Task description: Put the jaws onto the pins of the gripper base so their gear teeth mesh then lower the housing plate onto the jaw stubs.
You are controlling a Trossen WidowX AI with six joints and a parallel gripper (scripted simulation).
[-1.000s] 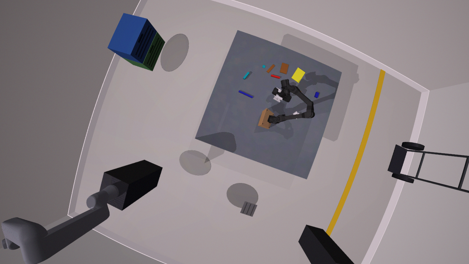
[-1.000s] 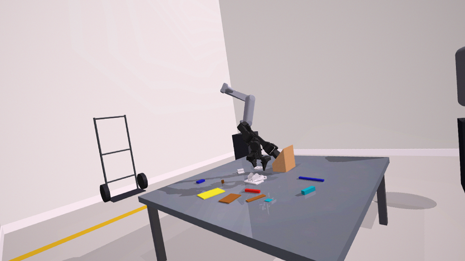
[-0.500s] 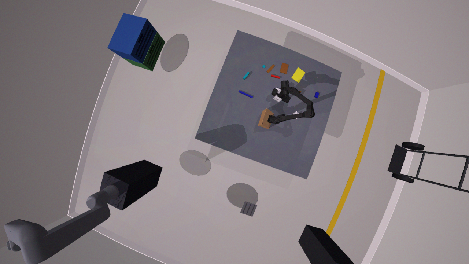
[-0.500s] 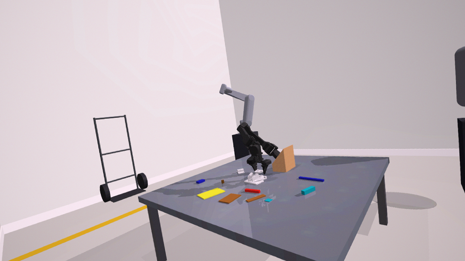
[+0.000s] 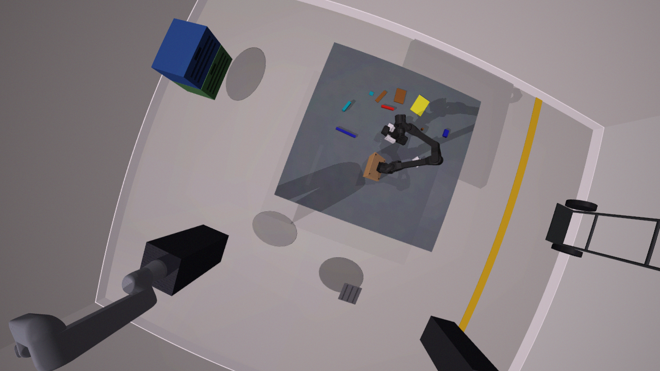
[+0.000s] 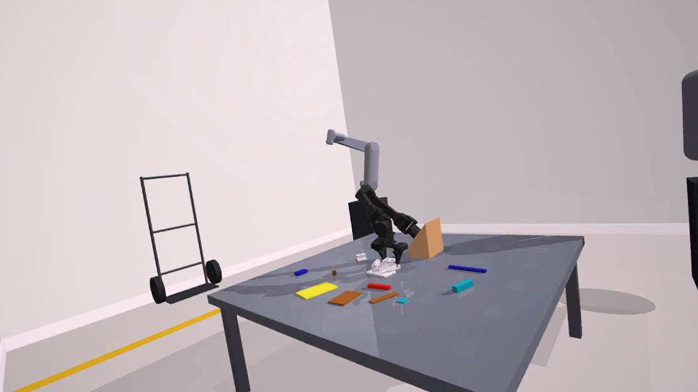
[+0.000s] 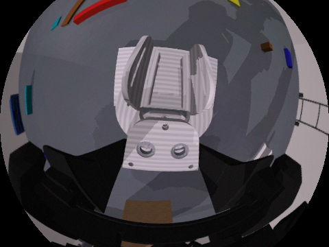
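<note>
The white gripper base [image 7: 119, 77] [image 6: 381, 274] lies flat on the table. Two white jaws stand on it, one on the left [image 7: 136, 77] and one on the right [image 7: 203, 80] in the wrist view. Their gear ends, the pins and the stubs are hidden, so meshing cannot be told. My gripper [image 7: 162, 145] [image 6: 392, 258] is shut on the white housing plate [image 7: 161, 158], one black finger at each side. The plate, with two round holes, overlaps the near end of the base in the wrist view. Its height above the stubs cannot be told.
A tan wedge block [image 5: 372, 167] [image 6: 434, 241] stands beside my arm's foot. A small white part [image 6: 360, 257] [image 7: 262, 152] lies apart from the base. Red [image 5: 387, 107] [image 6: 378, 286], yellow [image 5: 419, 105] [image 6: 317, 290], brown, teal and blue pieces lie around on the table.
</note>
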